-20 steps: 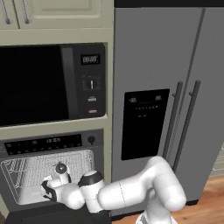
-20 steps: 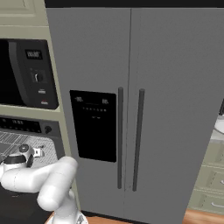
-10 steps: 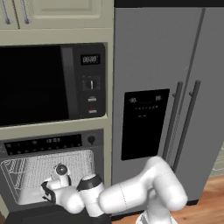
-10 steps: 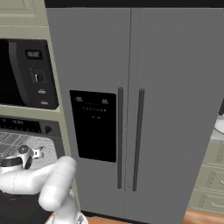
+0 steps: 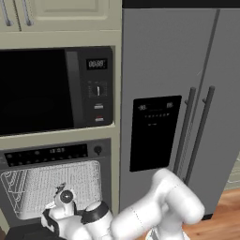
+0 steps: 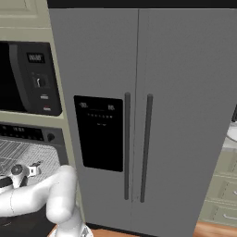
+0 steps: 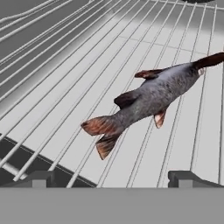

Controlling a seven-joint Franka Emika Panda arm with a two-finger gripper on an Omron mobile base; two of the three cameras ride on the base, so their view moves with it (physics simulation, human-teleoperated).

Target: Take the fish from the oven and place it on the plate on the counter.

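The fish (image 7: 148,100), slim and dark grey with reddish fins and tail, lies on the wire rack (image 7: 65,65) inside the oven (image 5: 51,154). Its tail points toward my gripper (image 7: 114,179). The gripper is open, and its two dark fingertips (image 7: 41,177) stand wide apart just short of the tail, pressed against the wire rack. In the left base view my hand (image 5: 63,206) reaches low into the open oven cavity in front of the rack (image 5: 51,185). A pale rounded thing (image 6: 233,132) sits on a counter at the far right edge; I cannot tell whether it is the plate.
A black-windowed microwave (image 5: 51,89) sits above the oven. A tall grey fridge (image 5: 178,103) with bar handles stands right of both. The oven's dark door (image 5: 23,232) hangs open below my hand. Beige drawers (image 6: 222,203) lie at the lower right.
My hand has drawn back toward the oven's front, and the rack and fish have come with it. The jaws have stayed wide apart.
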